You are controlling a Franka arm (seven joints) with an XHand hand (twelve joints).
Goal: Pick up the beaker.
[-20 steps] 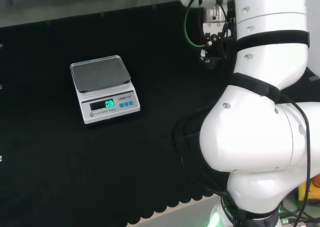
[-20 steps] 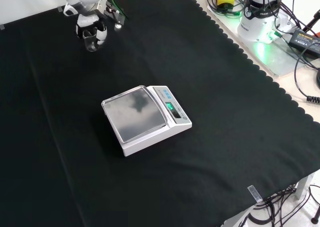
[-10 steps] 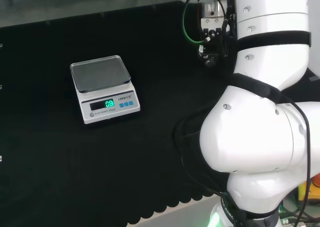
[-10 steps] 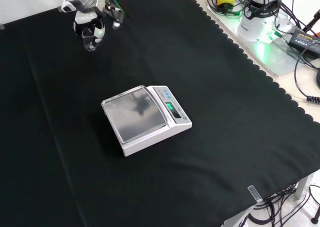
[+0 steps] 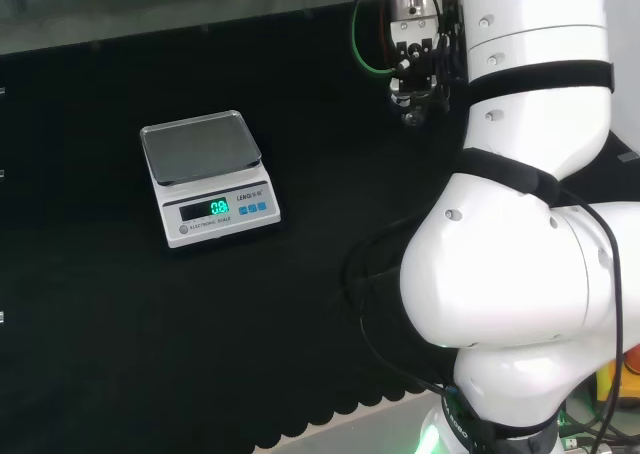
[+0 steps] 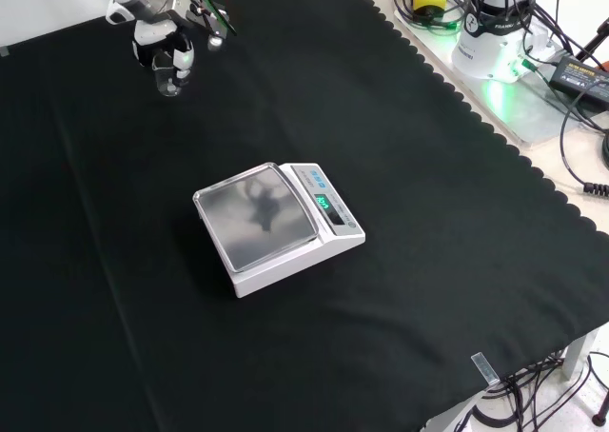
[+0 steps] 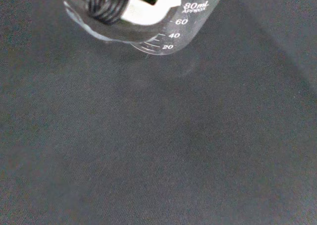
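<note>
A small clear glass beaker with printed graduation marks sits in the black and white hand at the far left of the cloth in the front view. The fingers are curled round its upper wall. In the head view the hand and the beaker show just left of the arm's white links. The wrist view has the beaker close up, with black fingers seen through the glass. Its base appears to hang a little above the black cloth, and it looks empty.
A white electronic scale with a steel pan and lit green display stands mid-cloth, also in the head view. Cables, a power brick and the arm's base lie past the cloth's scalloped edge.
The hand has risen with the beaker in it and drifted left in both the head and front views, away from the arm's links. The scale has stayed put.
</note>
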